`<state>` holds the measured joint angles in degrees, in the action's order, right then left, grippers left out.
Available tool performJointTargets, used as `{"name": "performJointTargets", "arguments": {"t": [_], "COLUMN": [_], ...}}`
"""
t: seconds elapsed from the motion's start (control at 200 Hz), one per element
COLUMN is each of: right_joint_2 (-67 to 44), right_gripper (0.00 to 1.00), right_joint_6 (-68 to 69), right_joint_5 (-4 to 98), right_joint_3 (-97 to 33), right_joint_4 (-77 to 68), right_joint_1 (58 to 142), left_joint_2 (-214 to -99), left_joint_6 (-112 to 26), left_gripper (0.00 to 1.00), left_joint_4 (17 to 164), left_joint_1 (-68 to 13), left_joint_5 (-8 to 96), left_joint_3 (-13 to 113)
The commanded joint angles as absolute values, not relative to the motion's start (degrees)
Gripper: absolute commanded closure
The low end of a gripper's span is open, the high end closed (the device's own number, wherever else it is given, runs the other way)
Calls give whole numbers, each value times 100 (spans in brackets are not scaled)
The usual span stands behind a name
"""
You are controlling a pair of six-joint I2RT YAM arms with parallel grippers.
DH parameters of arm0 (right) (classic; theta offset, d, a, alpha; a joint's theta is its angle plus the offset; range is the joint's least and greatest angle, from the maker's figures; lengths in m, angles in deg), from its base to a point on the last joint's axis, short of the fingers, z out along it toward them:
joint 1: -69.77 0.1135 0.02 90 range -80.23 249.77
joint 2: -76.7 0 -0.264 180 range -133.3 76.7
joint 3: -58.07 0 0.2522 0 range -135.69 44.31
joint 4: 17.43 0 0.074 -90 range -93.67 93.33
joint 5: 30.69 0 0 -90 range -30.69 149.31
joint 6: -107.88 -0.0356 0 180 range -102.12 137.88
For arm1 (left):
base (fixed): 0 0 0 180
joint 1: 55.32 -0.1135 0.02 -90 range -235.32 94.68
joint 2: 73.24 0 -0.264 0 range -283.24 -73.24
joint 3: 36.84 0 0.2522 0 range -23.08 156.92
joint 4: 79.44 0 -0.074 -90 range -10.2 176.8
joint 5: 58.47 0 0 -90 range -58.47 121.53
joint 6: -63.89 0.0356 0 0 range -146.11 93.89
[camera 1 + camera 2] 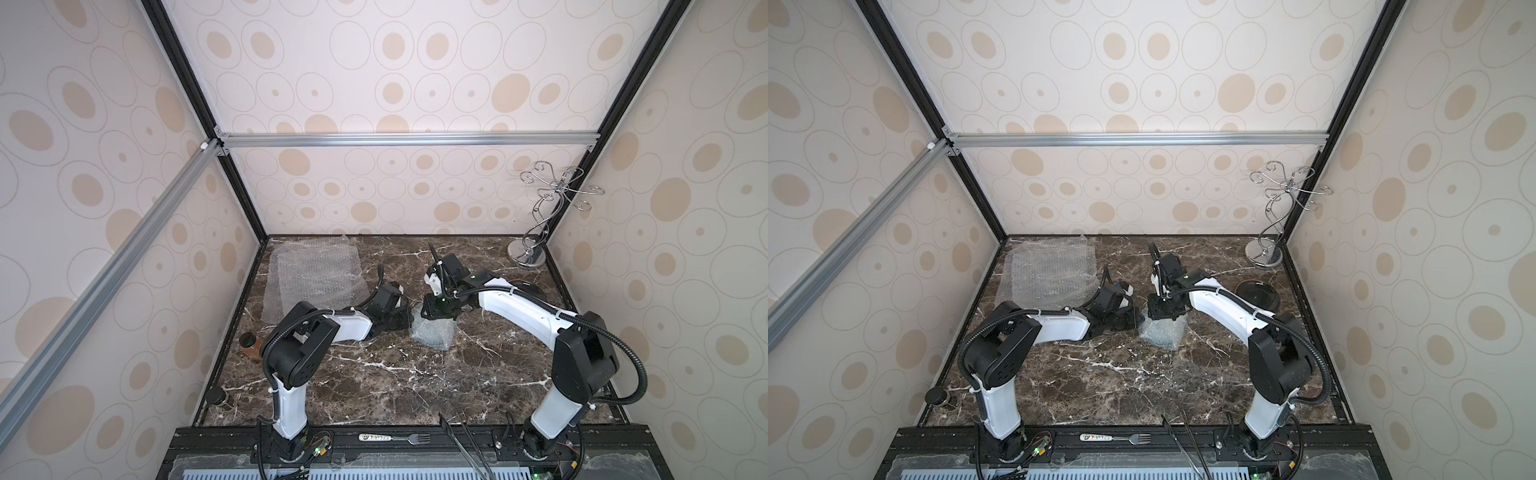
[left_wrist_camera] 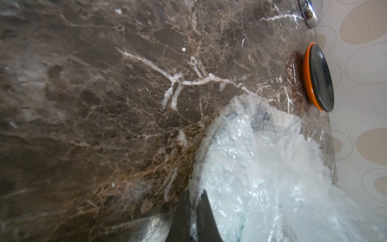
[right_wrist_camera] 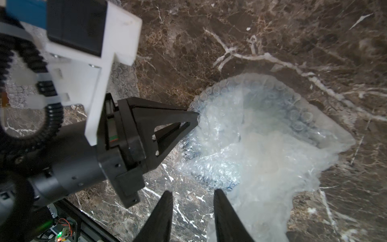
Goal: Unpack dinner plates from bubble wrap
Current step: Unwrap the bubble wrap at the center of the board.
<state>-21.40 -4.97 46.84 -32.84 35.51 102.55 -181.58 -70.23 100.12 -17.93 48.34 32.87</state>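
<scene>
In mid-table lies a bundle of bubble wrap [image 1: 432, 337] [image 1: 1160, 332], and a round dark form shows through the plastic [image 3: 261, 117]. My left gripper [image 2: 193, 202] is shut on the bundle's edge, a strip of wrap pinched between its fingers; the right wrist view shows that pinch [image 3: 194, 119] from the side. My right gripper [image 3: 193, 196] hovers open over the bundle, one finger [image 3: 223, 209] against the wrap, nothing between them. Two unwrapped dinner plates, dark grey [image 2: 321, 79] [image 1: 1258, 293] on orange [image 2: 307, 73], are stacked by the right wall. Flat bubble wrap sheets [image 1: 316, 278] lie back left.
A chrome wire stand [image 1: 528, 253] stands in the back right corner. A brown jar [image 1: 251, 345] and a black-lidded jar [image 1: 218, 399] sit at the table's left edge. A fork [image 1: 399, 437] and black tongs [image 1: 465, 444] lie on the front rail.
</scene>
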Motion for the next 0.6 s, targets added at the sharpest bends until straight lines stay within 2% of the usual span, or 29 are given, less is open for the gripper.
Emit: {"name": "performJointTargets", "arguments": {"t": [0.0,0.595], "right_joint_2": [-2138,-966], "right_gripper": [63,63], "right_joint_6": [-480,-519], "right_joint_5": [4528,4442], "right_joint_3": [-3203,-1554], "right_joint_4": [3659,3464], "right_joint_1": [10085,8944], "left_joint_2": [-18048,-17927], "left_joint_6": [-6896,-6899], "left_gripper": [100,100], "left_joint_4": [9705,9844], "left_joint_1": [-1808,-1926], "left_joint_5": [4630,4711], "left_joint_3": [3453,3394]}}
